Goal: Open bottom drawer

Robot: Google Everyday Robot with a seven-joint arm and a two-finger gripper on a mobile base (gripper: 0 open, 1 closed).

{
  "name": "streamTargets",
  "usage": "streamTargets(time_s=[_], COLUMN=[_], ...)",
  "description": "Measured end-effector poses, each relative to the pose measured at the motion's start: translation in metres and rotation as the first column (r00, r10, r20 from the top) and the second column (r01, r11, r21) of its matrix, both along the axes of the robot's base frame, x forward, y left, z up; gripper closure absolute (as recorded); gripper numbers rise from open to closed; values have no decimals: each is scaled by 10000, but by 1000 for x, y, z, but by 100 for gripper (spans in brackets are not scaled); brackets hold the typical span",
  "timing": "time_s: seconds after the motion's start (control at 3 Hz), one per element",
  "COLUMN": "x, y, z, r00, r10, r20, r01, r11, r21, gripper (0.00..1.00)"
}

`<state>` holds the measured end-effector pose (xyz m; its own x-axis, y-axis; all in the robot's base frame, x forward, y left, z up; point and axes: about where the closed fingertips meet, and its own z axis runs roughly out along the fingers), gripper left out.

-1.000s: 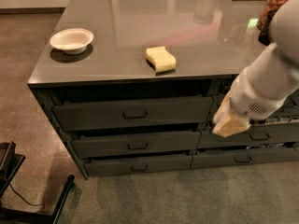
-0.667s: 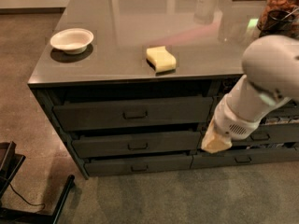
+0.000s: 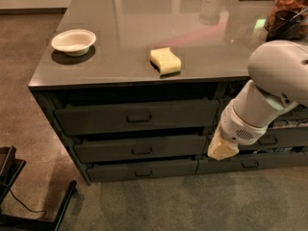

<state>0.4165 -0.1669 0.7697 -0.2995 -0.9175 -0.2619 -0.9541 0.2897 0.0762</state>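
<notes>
The bottom drawer (image 3: 143, 170) is the slim dark grey front at the foot of the wide left column, with a small dark pull (image 3: 143, 173) at its centre. It sits nearly flush, with a thin dark gap above it. Two taller dark drawers (image 3: 139, 118) stand above it. My gripper (image 3: 222, 149) is the cream tip of the white arm (image 3: 269, 95). It hangs in front of the seam between the two columns, just right of and a little above the bottom drawer's right end. It holds nothing that I can see.
A white bowl (image 3: 73, 41) and a yellow sponge (image 3: 165, 60) lie on the grey countertop (image 3: 144, 18). A jar (image 3: 288, 11) stands at the back right. The narrower right column (image 3: 269, 141) holds snack-filled drawers. A black frame (image 3: 29, 211) stands on the floor at bottom left.
My arm has swung left and down, bringing the gripper from in front of the right column to the seam beside the bottom drawer. The drawers have not moved.
</notes>
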Motion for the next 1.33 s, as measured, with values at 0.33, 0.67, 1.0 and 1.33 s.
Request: streamTargets(time_s=[0.33,0.67,1.0,1.33], x=[0,-25,-13,-14], y=[0,8,4,2], z=[-34,-116,-127,-131], r00=[9999,9984,9960,9957], r10=[-133,-453,-880,-792], r20=[105,-334,137,477], r01=[130,497,845,720], r11=[9996,9880,9823,9880], r21=[241,1460,1670,1363], gripper=[100,100,100,100])
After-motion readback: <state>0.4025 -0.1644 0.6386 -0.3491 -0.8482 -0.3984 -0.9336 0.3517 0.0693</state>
